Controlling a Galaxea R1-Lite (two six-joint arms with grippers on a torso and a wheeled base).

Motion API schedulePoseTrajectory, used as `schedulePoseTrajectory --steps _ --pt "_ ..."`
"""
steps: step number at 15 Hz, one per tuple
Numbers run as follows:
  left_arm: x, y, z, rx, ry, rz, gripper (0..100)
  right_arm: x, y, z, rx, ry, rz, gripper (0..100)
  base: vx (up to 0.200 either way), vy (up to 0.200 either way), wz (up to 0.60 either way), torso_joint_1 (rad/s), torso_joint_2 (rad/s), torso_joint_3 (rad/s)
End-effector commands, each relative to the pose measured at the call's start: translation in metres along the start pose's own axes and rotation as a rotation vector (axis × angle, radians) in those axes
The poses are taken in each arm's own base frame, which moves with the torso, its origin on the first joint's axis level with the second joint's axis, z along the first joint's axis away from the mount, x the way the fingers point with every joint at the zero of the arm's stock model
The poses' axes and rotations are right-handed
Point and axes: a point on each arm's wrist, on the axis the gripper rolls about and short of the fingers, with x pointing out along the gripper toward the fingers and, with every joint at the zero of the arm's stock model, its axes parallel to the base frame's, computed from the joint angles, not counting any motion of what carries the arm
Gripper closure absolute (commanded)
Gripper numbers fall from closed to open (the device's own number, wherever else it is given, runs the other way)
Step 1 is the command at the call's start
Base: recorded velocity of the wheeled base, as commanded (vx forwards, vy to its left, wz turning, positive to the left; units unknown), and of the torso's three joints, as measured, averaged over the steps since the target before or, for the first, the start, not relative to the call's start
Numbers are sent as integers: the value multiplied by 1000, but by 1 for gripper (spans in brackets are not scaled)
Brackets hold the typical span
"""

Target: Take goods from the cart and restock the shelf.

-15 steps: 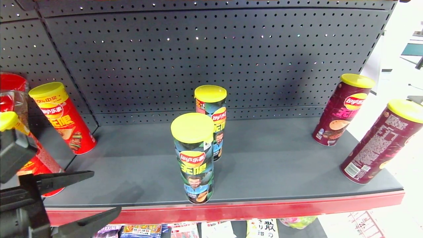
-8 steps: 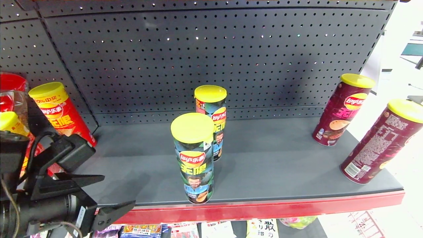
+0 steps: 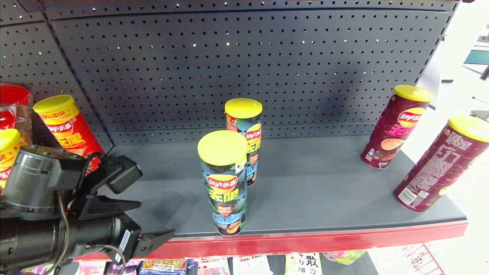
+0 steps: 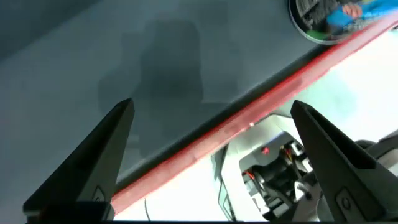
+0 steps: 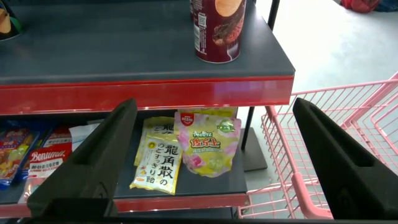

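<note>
shelf (image 3: 305, 183) in the head view: two green cans (image 3: 224, 183) upright mid-board, two maroon cans (image 3: 395, 126) at its right end, red cans (image 3: 70, 137) at its left. left gripper (image 3: 156, 217) at the red front lip, fingers apart, empty.

left wrist view: fingers apart over that lip.

right wrist view: right gripper (image 5: 216, 102) before the shelf front, fingers apart, empty; pink cart (image 5: 348, 124) near.

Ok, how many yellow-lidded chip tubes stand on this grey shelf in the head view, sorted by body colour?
Red chip tubes: 2, one at the back, one nearer the front, partly hidden
Blue-green chip tubes: 2, front and behind it
Maroon chip tubes: 2, back and front
Total: 6
</note>
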Motion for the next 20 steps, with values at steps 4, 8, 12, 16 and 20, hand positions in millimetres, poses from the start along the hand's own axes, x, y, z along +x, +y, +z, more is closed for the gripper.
schedulePoseTrajectory --steps 4,8,12,16,20 --pt "28 -2 10 15 40 -23 0 0 0 0 0 1 0 0 0 0 0 0 0 0" --pt "39 -4 20 23 45 -36 0 0 0 0 -2 1 0 0 0 0 0 0 0 0" --pt "48 -7 25 32 31 -49 0 0 0 0 0 1 0 0 0 0 0 0 0 0" --pt "54 -8 28 37 19 -55 0 0 0 0 -2 1 0 0 0 0 0 0 0 0" --pt "57 -10 28 42 23 -63 0 0 0 0 -2 1 0 0 0 0 0 0 0 0"
